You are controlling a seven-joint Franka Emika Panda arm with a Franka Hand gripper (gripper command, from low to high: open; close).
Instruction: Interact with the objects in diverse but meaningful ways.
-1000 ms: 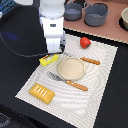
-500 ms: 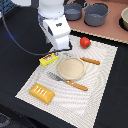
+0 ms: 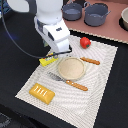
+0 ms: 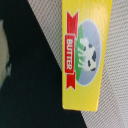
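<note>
A small yellow box (image 3: 47,61) with a red "BUTTER" banner and a cow picture lies at the placemat's edge, and it fills the wrist view (image 4: 82,52). My gripper (image 3: 59,51) hangs just above and beside it, toward the exterior view's back. Its fingers are too dark and small to show their state, and only a fingertip appears at the wrist view's left edge. A red tomato (image 3: 85,42) rests on the mat's far side. An orange scored slab (image 3: 42,93) lies on the near corner. The carton is mostly hidden behind the arm.
A beige plate (image 3: 71,68) sits mid-mat, with an orange-handled knife (image 3: 90,61) beyond it and a fork (image 3: 67,81) in front. Two grey pots (image 3: 72,11) (image 3: 96,14) stand at the back. The striped placemat (image 3: 102,85) lies on a black table.
The arm's wrist has shifted slightly lower over the mat. The yellow box has stayed in place.
</note>
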